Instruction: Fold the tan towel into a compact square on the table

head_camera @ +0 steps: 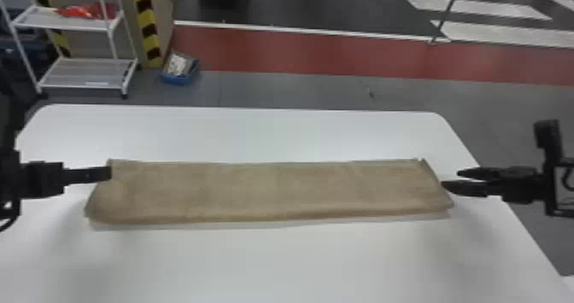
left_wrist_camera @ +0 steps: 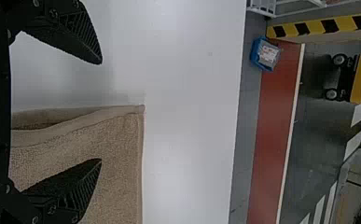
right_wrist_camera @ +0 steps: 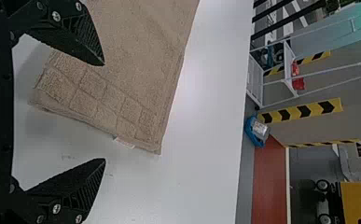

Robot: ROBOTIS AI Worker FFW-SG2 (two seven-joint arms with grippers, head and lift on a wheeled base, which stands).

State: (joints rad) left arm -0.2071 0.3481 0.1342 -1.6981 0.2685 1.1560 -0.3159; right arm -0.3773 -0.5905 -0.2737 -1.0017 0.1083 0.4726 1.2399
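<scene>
So from where I'm standing, the tan towel (head_camera: pixel 277 191) is laid out as a long narrow strip on the worktop (head_camera: pixel 256 259), long axis running side to side across the robot, with the short ends facing the two arms. Looks folded lengthwise to me, so I'd call this roughly midway: the strip's there, the square isn't. The left gripper (left_wrist_camera: pixel 101 111) is open at the strip's left end, one finger over the cloth and the other out past the edge, so that end lies between them. Same deal on the other side: the right gripper (right_wrist_camera: pixel 105 112) is open too, one finger over the cloth and the other off it, near the corner with the little white tag (right_wrist_camera: pixel 124 142). Honestly neither arm is clearly nearer, they're both right at their own ends, though the left overlaps the far part of its end a bit more. I can't tell if any fingertip touches the cloth. What matters next, imo, is that the fold goes along the long axis: pinch an end, bring it inward over the middle. Main risk I see is grabbing only the top layer, which would probably slide and leave the stack skewed
</scene>
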